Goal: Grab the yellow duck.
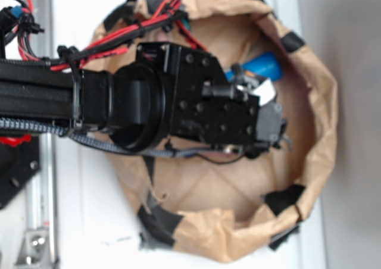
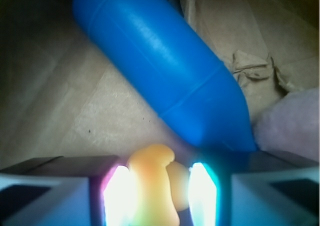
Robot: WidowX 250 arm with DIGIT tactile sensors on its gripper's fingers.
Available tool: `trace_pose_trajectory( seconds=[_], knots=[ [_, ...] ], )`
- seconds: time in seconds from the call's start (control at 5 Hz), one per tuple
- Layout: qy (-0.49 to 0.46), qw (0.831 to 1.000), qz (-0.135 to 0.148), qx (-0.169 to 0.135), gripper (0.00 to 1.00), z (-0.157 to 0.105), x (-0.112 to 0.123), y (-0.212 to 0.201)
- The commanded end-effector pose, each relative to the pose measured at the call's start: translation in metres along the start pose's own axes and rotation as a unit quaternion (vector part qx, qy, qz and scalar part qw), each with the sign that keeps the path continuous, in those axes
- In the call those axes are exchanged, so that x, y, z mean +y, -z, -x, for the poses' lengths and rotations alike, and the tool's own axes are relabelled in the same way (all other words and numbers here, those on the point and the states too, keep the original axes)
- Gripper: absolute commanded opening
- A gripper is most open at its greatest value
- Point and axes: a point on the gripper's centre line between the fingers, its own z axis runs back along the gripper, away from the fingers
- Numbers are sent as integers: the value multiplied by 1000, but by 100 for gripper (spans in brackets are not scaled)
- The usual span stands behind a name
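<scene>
Creased, matt brown paper bag [image 1: 315,120] is being seen; smooth, slightly glossy blue plastic cylinder [image 2: 165,71] at twelve o'clock; smooth yellow duck [image 2: 152,186]; fuzzy pale plush [image 2: 292,121] at three o'clock.

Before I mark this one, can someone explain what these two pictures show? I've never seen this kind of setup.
It is a robot arm reaching into a brown paper bag. The exterior view looks down from above; the black arm hides most of the bag's inside. The wrist view comes from a camera on the arm's hand, looking past its gripper. The two glowing fingers stand on either side of the yellow duck; a firm grip cannot be confirmed. Behind it lies a blue bottle-shaped object, and something pale pink and fuzzy sits at the right.
</scene>
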Motion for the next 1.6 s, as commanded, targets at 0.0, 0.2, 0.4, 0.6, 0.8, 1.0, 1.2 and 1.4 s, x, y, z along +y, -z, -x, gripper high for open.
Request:
trace_pose_trajectory(
  seconds=[0.0,0.2,0.4,0.6,0.8,1.0,1.2,1.4],
  knots=[
    [4,999,33,-7,0,-16,-1,-21],
    [60,994,91,11,0,-18,-12,-40],
    [157,976,150,19,0,-18,-21,-71],
    [203,973,107,4,0,-13,-20,-113],
    [274,961,26,1,0,-10,-15,-120],
    [271,962,12,-22,0,-7,-7,-114],
    [252,967,20,-24,0,-11,-4,-115],
    [242,970,15,-30,0,-13,-2,-112]
  ],
)
